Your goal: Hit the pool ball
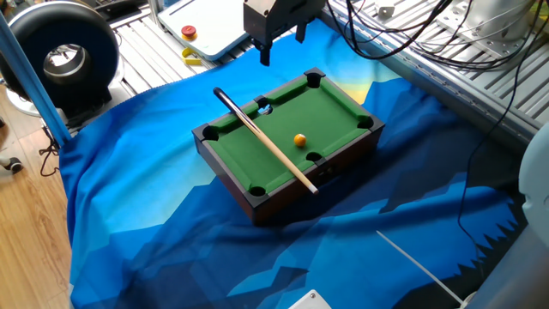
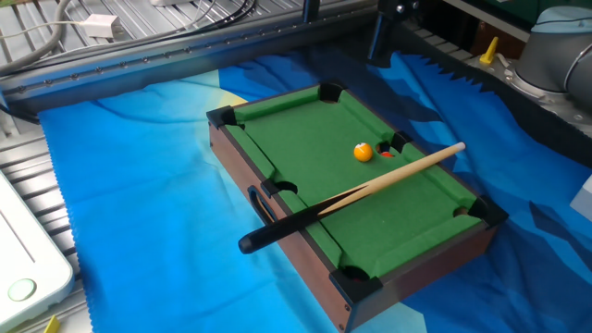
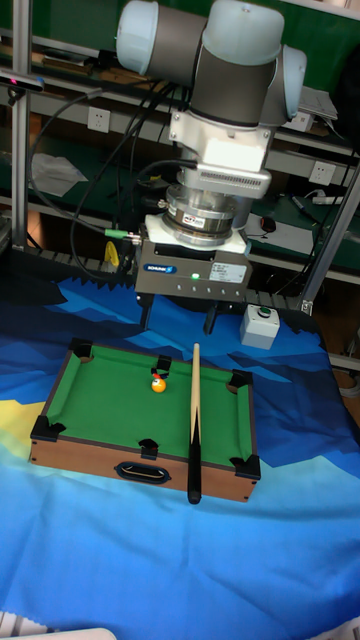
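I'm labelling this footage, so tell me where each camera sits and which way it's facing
One fixed view: high, off one corner of the mini pool table, looking down; the tool hangs at the top.
The other fixed view: high on the opposite side, looking down; both tool fingers and part of the arm show.
Tall fixed view: low, facing the table's long side, whole arm behind.
All share the pool ball and the cue.
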{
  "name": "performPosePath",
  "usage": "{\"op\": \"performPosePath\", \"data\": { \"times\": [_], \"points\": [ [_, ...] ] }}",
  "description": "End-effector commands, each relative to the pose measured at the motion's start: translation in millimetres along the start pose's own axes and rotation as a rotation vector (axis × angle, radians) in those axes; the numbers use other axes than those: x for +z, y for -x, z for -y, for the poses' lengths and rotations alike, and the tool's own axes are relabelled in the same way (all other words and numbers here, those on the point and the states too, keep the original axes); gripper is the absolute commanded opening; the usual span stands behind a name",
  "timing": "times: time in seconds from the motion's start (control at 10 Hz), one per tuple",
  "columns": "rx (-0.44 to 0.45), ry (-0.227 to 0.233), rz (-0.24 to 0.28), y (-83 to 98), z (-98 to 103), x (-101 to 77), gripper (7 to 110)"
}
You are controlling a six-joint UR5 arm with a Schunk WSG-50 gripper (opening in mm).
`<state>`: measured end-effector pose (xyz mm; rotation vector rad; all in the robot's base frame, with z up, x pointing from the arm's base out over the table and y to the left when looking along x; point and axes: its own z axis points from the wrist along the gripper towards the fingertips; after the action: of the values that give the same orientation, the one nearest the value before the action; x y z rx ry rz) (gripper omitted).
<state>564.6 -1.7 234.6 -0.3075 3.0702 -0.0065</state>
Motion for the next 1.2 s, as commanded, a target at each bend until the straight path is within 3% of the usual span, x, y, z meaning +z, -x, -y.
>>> {"op": "performPosePath", "data": {
  "times": [0.0,0.2,0.6,0.9,1.1],
  "points": [
    [-0.190,0.038,0.024,5.0,-9.5,-1.5,88],
    [-0.163,0.050,0.032,6.8,-12.6,-1.6,88],
    [-0.123,0.027,0.019,4.1,-6.6,-1.3,88],
    [-0.048,0.017,0.044,13.6,-3.5,-1.9,88],
    [0.013,0.039,0.044,24.1,-6.9,-3.7,88]
  ]
}}
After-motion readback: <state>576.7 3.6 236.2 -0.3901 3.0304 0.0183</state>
